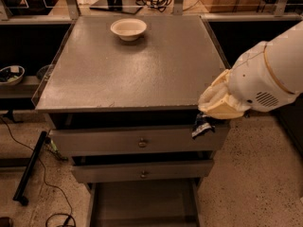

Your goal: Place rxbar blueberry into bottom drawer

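The rxbar blueberry [202,126], a small dark wrapper with pale print, hangs in the air in front of the right end of the top drawer [137,141]. My gripper [205,118] is shut on its upper end and is mostly hidden under the arm's cream wrist cover [218,100]. The bottom drawer [142,205] is pulled out at the foot of the cabinet. Its flat grey floor shows, below and to the left of the bar.
A cream round bowl [128,29] sits at the back of the grey cabinet top [128,70]. The middle drawer [142,171] has a small round knob. Cables and a black bar [29,167] lie on the floor at the left. Dark shelving stands on both sides.
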Available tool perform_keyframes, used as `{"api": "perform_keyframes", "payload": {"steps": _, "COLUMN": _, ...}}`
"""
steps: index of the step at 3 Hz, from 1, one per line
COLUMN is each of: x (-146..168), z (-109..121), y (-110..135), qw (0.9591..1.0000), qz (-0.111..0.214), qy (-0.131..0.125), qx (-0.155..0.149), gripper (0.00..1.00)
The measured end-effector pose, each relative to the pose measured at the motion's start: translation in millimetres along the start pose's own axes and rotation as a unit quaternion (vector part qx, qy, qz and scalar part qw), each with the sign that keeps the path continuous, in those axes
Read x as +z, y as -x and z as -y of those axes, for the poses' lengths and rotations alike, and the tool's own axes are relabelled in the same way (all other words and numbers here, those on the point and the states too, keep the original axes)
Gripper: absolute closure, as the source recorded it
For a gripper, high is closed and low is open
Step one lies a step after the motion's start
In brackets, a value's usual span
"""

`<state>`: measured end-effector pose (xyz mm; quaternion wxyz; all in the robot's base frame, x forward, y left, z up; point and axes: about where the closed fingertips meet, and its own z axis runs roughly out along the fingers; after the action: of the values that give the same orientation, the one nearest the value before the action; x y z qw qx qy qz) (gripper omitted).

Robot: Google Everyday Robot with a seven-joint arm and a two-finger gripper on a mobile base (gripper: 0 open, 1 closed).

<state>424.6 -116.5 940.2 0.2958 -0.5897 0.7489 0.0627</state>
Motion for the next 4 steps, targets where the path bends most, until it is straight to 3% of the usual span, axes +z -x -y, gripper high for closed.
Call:
{"api": "perform_keyframes", "payload": {"steps": 2, "x": 43.1, "z": -40.4, "y": -15.2, "qw": 0.9987, "qz": 0.026, "qy": 0.037, "qx": 0.025, "gripper": 1.0}}
{"api": "perform_keyframes", "payload": {"steps": 4, "x": 98.3, "z": -84.7, "y": -27.6, "qw": 0.9945, "qz": 0.055, "qy": 0.077, "qx": 0.046, "gripper": 1.0}}
